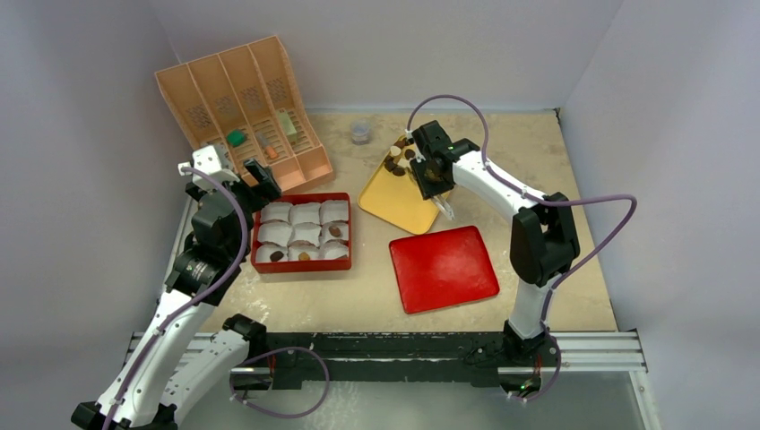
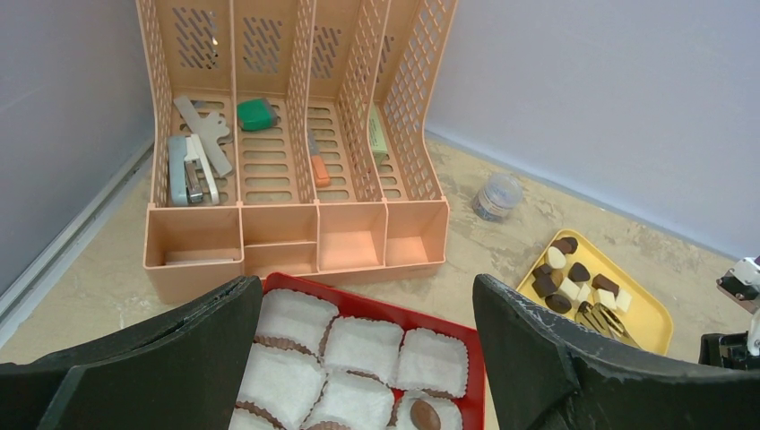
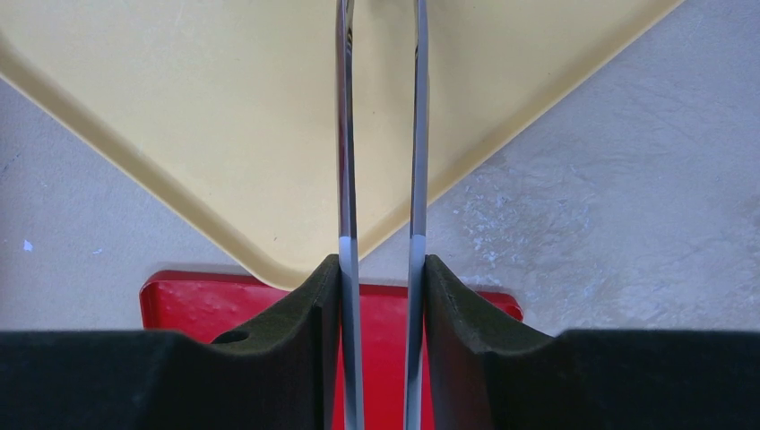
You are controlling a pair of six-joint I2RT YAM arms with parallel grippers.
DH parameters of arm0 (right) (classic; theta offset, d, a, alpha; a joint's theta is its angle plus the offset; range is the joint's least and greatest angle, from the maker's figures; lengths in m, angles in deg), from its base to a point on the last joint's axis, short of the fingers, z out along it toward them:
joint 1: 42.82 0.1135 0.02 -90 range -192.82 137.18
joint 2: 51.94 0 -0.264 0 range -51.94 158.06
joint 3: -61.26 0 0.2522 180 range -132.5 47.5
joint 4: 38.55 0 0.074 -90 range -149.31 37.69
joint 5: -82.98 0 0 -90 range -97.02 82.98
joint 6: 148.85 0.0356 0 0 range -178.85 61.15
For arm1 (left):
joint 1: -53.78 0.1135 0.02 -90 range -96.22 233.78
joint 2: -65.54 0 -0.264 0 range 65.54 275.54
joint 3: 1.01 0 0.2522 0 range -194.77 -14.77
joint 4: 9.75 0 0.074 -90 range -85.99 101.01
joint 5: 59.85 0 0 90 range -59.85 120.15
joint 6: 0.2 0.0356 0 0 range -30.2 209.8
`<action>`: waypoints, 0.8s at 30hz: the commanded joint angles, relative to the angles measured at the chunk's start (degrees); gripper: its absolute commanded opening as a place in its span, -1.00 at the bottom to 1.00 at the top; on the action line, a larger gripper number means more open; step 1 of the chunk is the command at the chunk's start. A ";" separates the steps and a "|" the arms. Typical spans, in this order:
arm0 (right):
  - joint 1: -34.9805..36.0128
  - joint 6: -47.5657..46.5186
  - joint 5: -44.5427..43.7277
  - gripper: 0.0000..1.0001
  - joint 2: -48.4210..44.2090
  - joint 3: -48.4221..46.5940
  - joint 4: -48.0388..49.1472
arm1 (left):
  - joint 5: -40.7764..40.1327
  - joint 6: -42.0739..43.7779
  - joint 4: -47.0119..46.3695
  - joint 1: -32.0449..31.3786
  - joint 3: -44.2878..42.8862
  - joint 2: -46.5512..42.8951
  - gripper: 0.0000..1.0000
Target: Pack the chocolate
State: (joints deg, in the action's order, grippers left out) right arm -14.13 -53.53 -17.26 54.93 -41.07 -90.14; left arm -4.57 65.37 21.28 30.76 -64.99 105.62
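Note:
Several chocolate pieces (image 1: pixel 399 159), dark brown and white, lie at the far corner of a yellow tray (image 1: pixel 394 204); they also show in the left wrist view (image 2: pixel 574 279). A red box (image 1: pixel 303 196) holds white paper cups (image 1: pixel 305 213); a few cups have a brown chocolate (image 1: pixel 334 230) in them, one showing in the left wrist view (image 2: pixel 425 416). My right gripper (image 1: pixel 430 175) is shut on metal tongs (image 3: pixel 345 134) over the tray (image 3: pixel 224 107); the tong tips (image 2: pixel 614 324) sit beside the chocolates. My left gripper (image 1: pixel 235 184) is open and empty above the box's far edge (image 2: pixel 385 313).
A red lid (image 1: pixel 444 267) lies near the tray. A peach desk organizer (image 1: pixel 242 98) leans at the back left with a green block (image 1: pixel 235 138) and stationery in it. A small clear jar (image 1: pixel 360 133) stands by the back wall. Walls close in on three sides.

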 commanded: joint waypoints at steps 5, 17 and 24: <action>-0.08 0.29 1.56 -0.53 -4.65 1.03 0.68 | -0.34 0.65 -2.38 -0.09 -0.36 0.06 0.74; 3.01 1.73 3.38 -0.57 -9.81 2.08 0.77 | -0.20 0.43 -2.42 -0.09 -0.33 0.86 0.74; 8.60 2.86 2.49 -0.57 -11.45 -0.79 -0.03 | -0.09 -0.05 -2.38 -0.09 -0.16 0.79 0.74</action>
State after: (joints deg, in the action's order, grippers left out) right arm -8.58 -51.91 -14.92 46.71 -38.47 -89.92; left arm -4.57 65.35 21.26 30.76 -64.99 106.65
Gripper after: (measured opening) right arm 0.367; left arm 0.870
